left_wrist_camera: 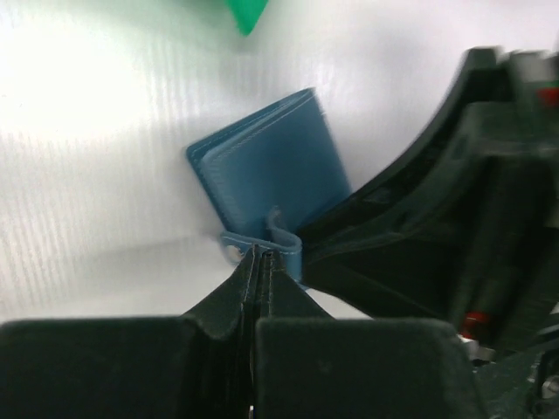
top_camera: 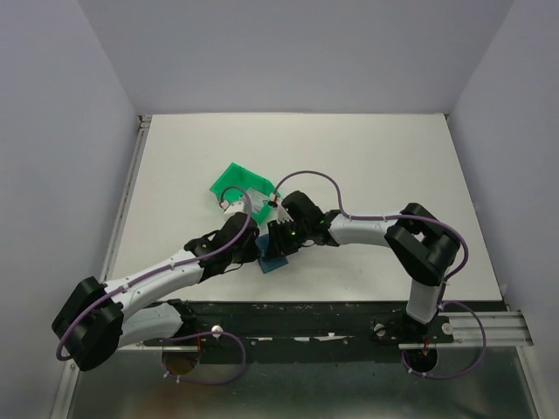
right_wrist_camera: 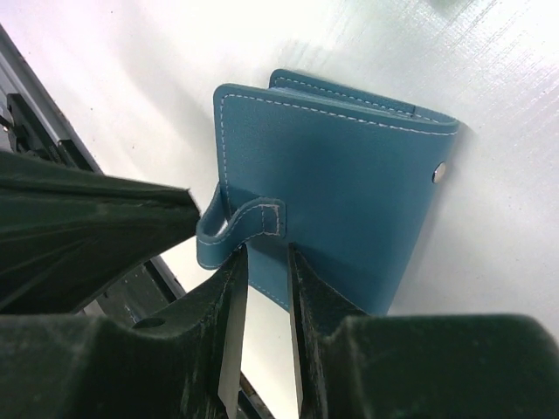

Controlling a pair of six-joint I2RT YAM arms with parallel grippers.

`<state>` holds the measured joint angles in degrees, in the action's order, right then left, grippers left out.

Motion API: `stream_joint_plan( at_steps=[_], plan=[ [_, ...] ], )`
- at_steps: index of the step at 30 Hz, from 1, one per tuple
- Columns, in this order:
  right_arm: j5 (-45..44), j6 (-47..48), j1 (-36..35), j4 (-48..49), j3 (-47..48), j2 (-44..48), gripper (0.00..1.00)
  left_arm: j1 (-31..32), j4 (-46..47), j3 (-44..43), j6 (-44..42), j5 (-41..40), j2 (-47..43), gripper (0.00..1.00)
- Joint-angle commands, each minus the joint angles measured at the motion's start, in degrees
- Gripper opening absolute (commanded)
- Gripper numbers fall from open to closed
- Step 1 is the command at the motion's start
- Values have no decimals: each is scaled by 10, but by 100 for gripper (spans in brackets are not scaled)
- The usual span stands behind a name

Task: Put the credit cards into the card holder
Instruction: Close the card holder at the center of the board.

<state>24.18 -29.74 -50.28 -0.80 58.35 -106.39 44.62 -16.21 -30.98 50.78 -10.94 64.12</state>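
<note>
Lying shut on the white bench (top_camera: 367,157), the card holder (right_wrist_camera: 341,192) has both tools at its strap: left tool (left_wrist_camera: 259,262) pinched closed on it, right tool (right_wrist_camera: 266,288) narrowly open around it.

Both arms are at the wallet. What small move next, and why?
The slate-blue folding wallet lies closed; the left fingers seem pinched on its strap tab, the right fingers straddle its edge. Probably the left should peel the tab back to open it.
</note>
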Motion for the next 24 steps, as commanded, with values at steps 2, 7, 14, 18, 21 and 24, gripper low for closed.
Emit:
stream_joint_plan(
  at_steps=[2, 7, 14, 18, 21, 24],
  plan=[
    [-57, 10, -6, -56, -32, -48, 34, -1, 29, -44, -16, 3, -30, 0],
    [-57, 9, -6, -57, -34, -50, 34, -1, 25, -61, -22, 7, -30, 0],
    [-57, 1, -5, -54, -38, -38, 34, -1, 17, -34, -12, 0, -41, 0],
    [-55, -3, -5, -54, -39, -30, 34, -1, 51, 7, 5, 19, -22, 0],
    [-49, -8, -6, -53, -35, -35, 34, -1, 76, 29, 15, 24, -9, 0],
    [-41, -16, -5, -46, -36, -34, 34, -1, 87, 36, 16, 23, 12, 0]
  ],
)
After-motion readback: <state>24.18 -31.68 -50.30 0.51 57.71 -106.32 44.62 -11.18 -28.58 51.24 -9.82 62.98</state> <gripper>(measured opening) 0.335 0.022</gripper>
